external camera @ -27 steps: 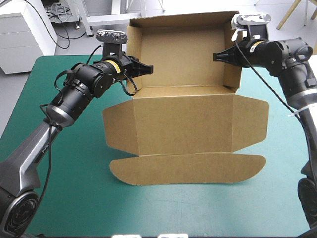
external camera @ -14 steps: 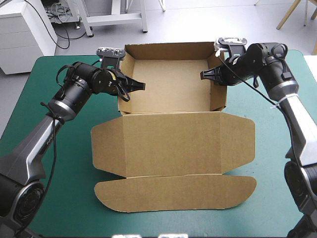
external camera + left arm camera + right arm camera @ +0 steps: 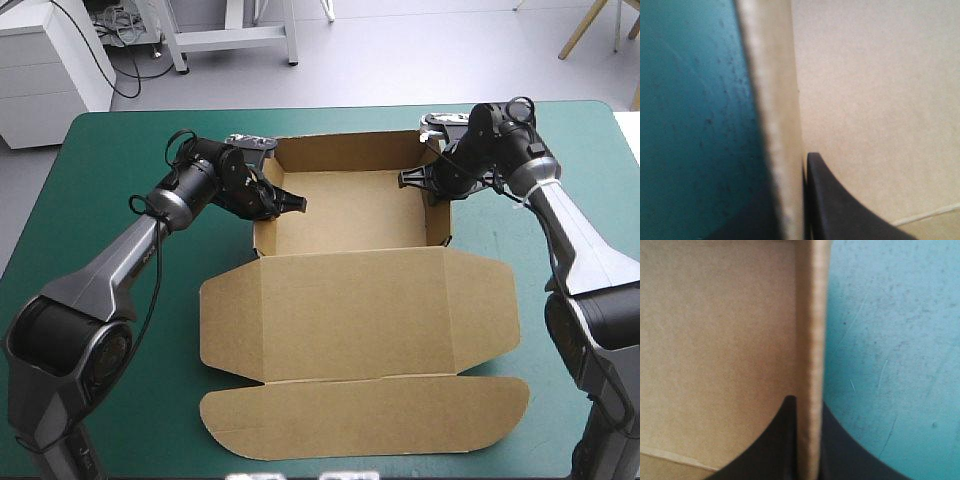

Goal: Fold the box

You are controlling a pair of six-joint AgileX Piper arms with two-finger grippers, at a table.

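**Both Side Walls Pinched, Tray Open on the Desk**

The brown box (image 3: 345,215) sits on the teal-green desk (image 3: 110,160) toward its far edge, an open tray with its walls raised. Its lid (image 3: 355,310) lies flat on the cover on the near side, its curved front flap nearest the robot. The left fingers (image 3: 290,203) are clamped on the tray's left wall, and one black finger lies against the wall's inner face. The right fingers (image 3: 412,180) are clamped on the right wall, one on each side of the board, all but together over its edge
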